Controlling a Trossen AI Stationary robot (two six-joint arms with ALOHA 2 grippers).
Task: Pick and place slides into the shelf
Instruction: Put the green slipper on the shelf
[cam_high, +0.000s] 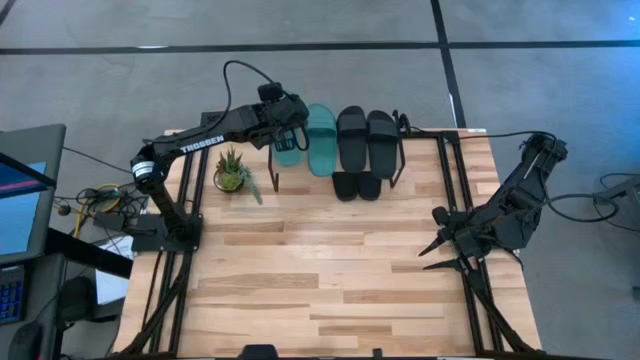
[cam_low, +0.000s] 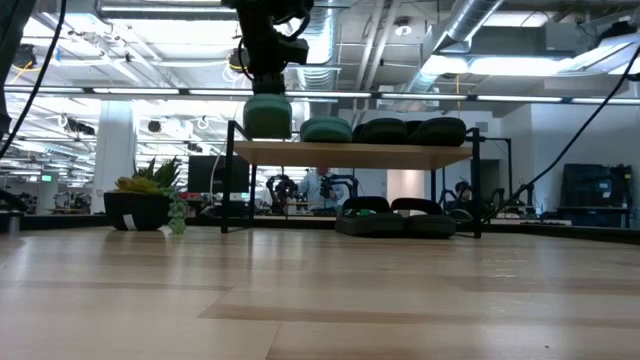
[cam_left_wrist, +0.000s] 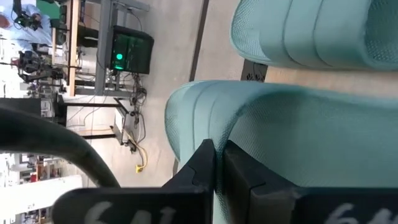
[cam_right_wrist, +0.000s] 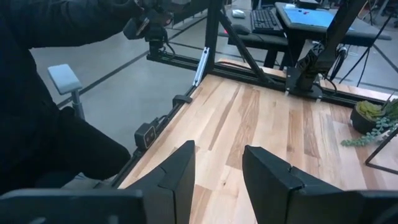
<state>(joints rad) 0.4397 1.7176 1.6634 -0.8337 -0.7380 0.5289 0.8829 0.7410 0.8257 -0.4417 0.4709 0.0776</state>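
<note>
A teal slide (cam_high: 287, 152) is at the left end of the shelf (cam_low: 350, 155), with my left gripper (cam_high: 283, 128) shut on it. The second teal slide (cam_high: 321, 138) and two black slides (cam_high: 352, 137) (cam_high: 383, 138) lie side by side on the shelf's top board. Two more black slides (cam_low: 365, 215) (cam_low: 425, 216) lie on the table under the shelf. My right gripper (cam_high: 437, 250) hangs open over the table's right edge, touching nothing. My left gripper (cam_left_wrist: 217, 163) pinches a thin piece of the teal slide (cam_left_wrist: 219, 200) between its two shut fingers, reaching in from the table's left and slanting down. It covers the slide's far part; the near end (cam_high: 288, 158) sticks out. I cannot tell whether the slide touches the board.
A small potted plant (cam_high: 232, 172) stands on the table just left of the shelf. The wide wooden tabletop (cam_high: 330, 270) stretches from the shelf to the near edge. Black frame rails (cam_high: 455, 180) run along both sides.
</note>
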